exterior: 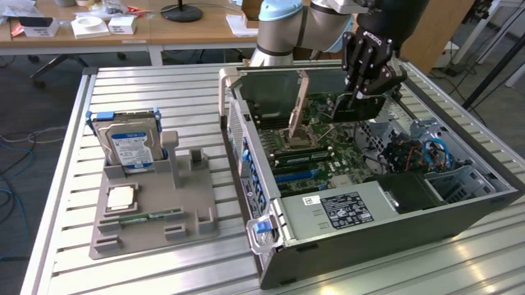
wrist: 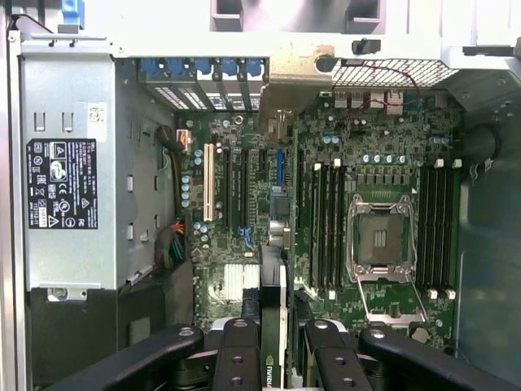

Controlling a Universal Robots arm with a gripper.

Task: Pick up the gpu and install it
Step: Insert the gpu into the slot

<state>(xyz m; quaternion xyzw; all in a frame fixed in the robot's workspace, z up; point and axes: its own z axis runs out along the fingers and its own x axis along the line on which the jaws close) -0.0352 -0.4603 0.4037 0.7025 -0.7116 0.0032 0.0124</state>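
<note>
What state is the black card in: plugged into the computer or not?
Not plugged in. The hand grips the gpu, held above the motherboard; its expansion slots sit bare.

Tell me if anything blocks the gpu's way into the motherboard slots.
Nothing visible does. The gripper holds the gpu between its fingers over the expansion slots, which lie bare.
</note>
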